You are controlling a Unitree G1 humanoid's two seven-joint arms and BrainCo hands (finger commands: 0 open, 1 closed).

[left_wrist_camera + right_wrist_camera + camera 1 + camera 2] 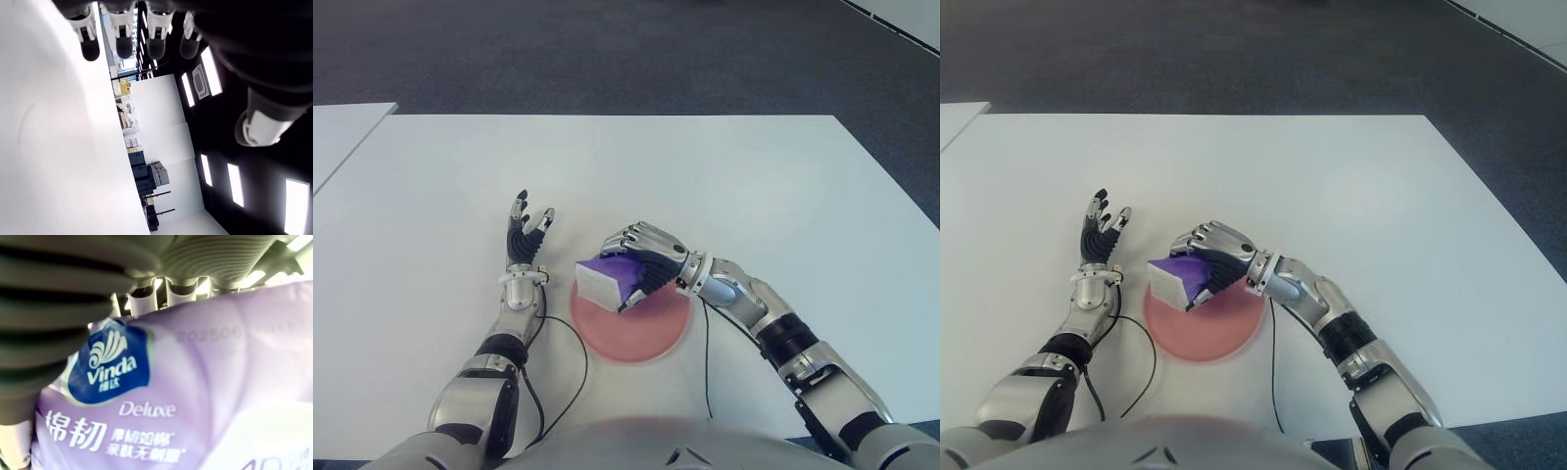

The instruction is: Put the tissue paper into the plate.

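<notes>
A purple and white tissue pack [607, 277] is held over the far left part of the pink plate [641, 328], which lies on the white table [754, 186]. My right hand [641, 257] is shut on the pack, fingers wrapped over its top; the right wrist view is filled by the pack's purple wrapper [195, 382]. Whether the pack touches the plate cannot be told. My left hand [527, 233] stands to the left of the plate, palm facing right with its fingers spread and nothing in them.
A black cable [578, 377] loops on the table near my left forearm, and another cable [707, 362] runs from the plate's right side toward me. A second white table [337, 132] shows at the far left. Dark carpet lies beyond the table's far edge.
</notes>
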